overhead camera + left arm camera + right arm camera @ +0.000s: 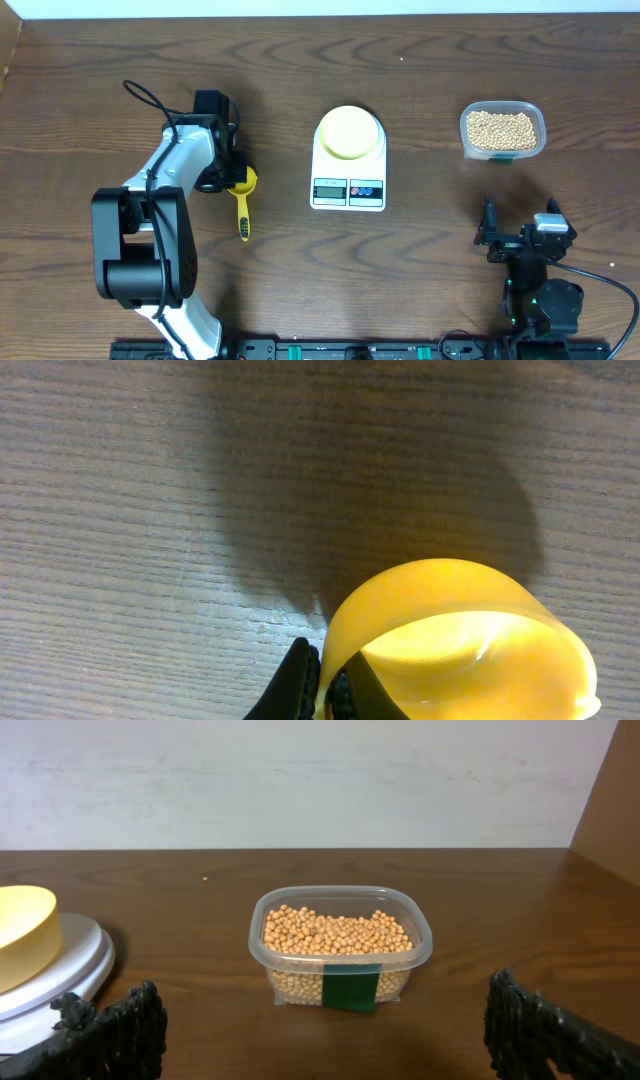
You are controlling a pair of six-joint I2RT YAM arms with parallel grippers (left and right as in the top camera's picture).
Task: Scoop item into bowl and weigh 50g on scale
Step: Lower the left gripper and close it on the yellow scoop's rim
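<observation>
The left gripper [237, 173] is over the left half of the tabletop [420, 260], about midway between its far and near edges. It is closed on the yellow scoop [243, 197]. In the left wrist view its 2 black fingers [298, 682] pinch the thin wall of the scoop's cup from either side, with almost no gap between them. The cup looks empty, and the scoop's handle points toward the near edge. Whether the scoop rests on the wood or hangs just above it cannot be told.

The white digital scale [348, 172] sits near the middle of the tabletop. Its display [329, 191] and 2 buttons [366, 191] run along its near side. The pale yellow-green bowl [349, 132] stands on the far part of the scale's platform. No beans show inside it.

The soybeans [502, 127] are in a clear plastic container [534, 146] toward the far right corner, well apart from the scale. A dark green label [350, 988] is stuck on the container's near wall.

The right gripper [520, 232] hovers near the near edge on the right side, facing the container. Its jaws are spread wide with nothing between them. In the right wrist view both fingers [112, 1032] stand at the bottom corners, and the container is between them farther off.
</observation>
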